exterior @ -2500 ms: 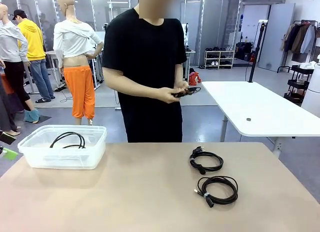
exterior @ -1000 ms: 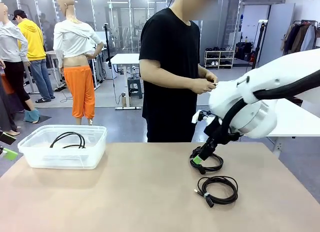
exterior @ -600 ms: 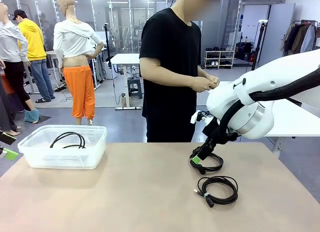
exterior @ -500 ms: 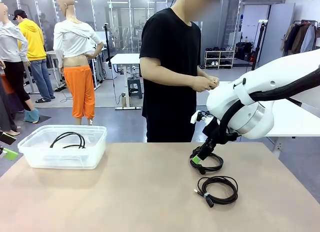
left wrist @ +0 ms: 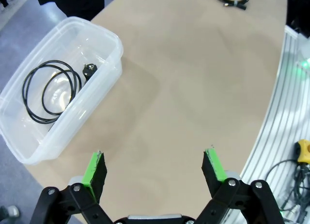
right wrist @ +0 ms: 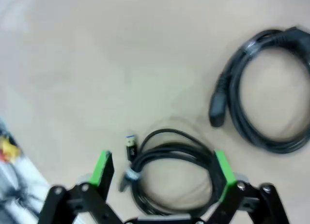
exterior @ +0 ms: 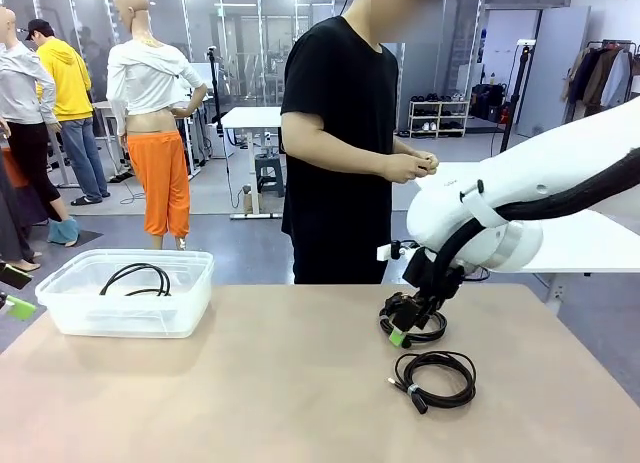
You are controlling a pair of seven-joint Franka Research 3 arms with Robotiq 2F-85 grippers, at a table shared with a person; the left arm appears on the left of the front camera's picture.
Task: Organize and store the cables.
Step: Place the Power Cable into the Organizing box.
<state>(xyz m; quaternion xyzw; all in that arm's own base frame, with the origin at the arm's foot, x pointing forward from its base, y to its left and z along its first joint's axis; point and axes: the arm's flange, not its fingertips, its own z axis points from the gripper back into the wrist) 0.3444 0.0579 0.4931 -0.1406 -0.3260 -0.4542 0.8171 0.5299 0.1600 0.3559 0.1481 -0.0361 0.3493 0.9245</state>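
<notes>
A thick black coiled cable with a chunky moulded plug lies near the table's right edge, toward its far side. Just on the robot's side of it lies a thinner black coil bound with a tie and ending in a small metal plug. A third thin black loop sits inside a clear, rounded plastic bin at the far left corner.

The right gripper hangs a short way above the table by the thinner coil, its green-padded fingers spread apart and holding nothing. It is not touching the cord. In its blurred wrist view the thinner coil falls between the pads.

The left gripper is likewise spread wide and empty, above bare surface beside the bin.

The table is smooth, matte and beige. At its far edge a person in a black T-shirt has both hands together at chest height. Behind are a grey floor, a white table and glass partitions.
</notes>
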